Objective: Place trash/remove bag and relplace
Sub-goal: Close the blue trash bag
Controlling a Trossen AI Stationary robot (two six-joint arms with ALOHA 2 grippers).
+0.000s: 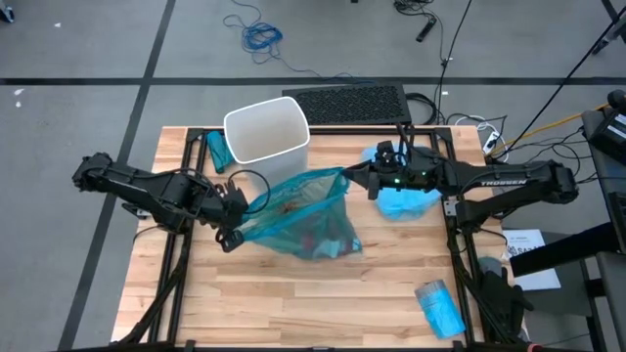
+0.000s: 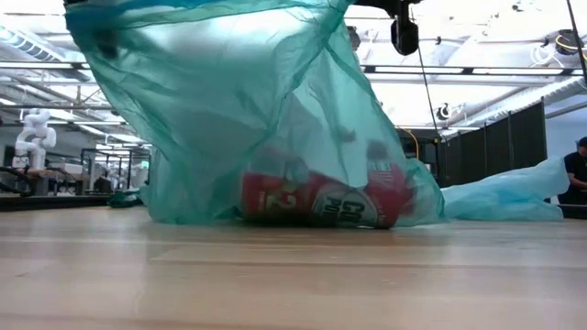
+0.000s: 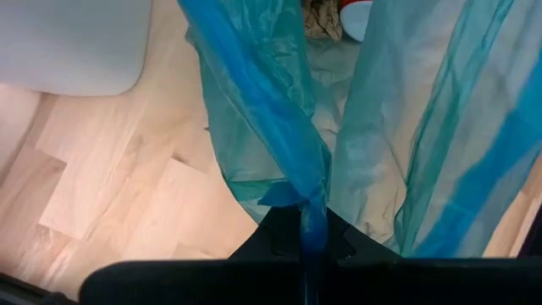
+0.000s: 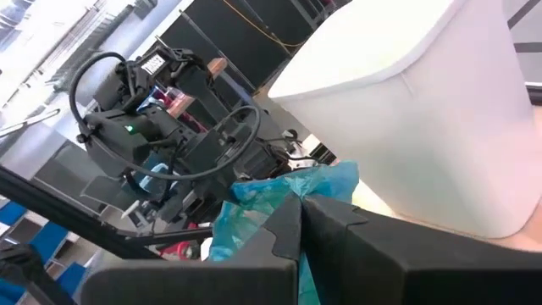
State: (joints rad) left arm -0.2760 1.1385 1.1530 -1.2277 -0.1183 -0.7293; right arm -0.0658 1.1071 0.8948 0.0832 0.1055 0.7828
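Here, 2 grippers [image 1: 238, 202] [image 1: 354, 179] clamped on teal bag [image 1: 298, 215] w/ trash [image 2: 321, 200], white bin [image 1: 266, 129] beside.

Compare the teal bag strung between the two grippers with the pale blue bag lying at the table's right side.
The teal bag is stretched out, both shut grippers pinching its rim: left gripper, right gripper. The pale blue bag lies loose, held by nothing.
The teal bag holds trash, red label showing through; the pale blue bag looks empty and flat.
Both are thin plastic film.

The right arm [image 1: 509, 182] reads "TROSSEN"; the red bottle's [image 2: 316, 200] label is only partly legible.
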